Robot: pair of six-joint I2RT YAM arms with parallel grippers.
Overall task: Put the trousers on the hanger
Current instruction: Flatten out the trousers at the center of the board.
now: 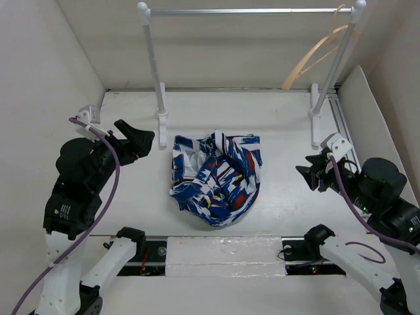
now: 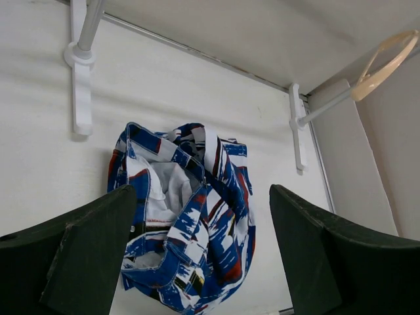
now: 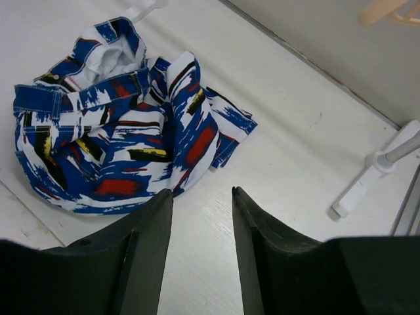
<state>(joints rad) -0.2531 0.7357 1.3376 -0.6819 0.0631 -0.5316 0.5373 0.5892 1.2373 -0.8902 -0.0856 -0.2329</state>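
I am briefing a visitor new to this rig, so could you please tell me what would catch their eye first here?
The trousers, a crumpled blue-and-white heap with red and yellow dashes, lie in the middle of the table. Behind them stands a white rail rack, the pale hanger hooked at its right end. The left gripper and right gripper hover on either side, holding nothing.

1. I work in a robot lab test cell, not a home. My bench (image 1: 282, 131) is a bare white board, boxed in by plain white panels (image 1: 39, 65) on its left, far and right edges.
2. My left arm (image 1: 72, 190) and right arm (image 1: 387, 197) are fixed at the near edge by a dark mounting strip (image 1: 154, 252), and a purple cable (image 1: 117, 174) runs loose.
3. A white-posted rack (image 1: 249, 11) stands along the far edge, with the hanger (image 1: 289, 79) at the far right corner.
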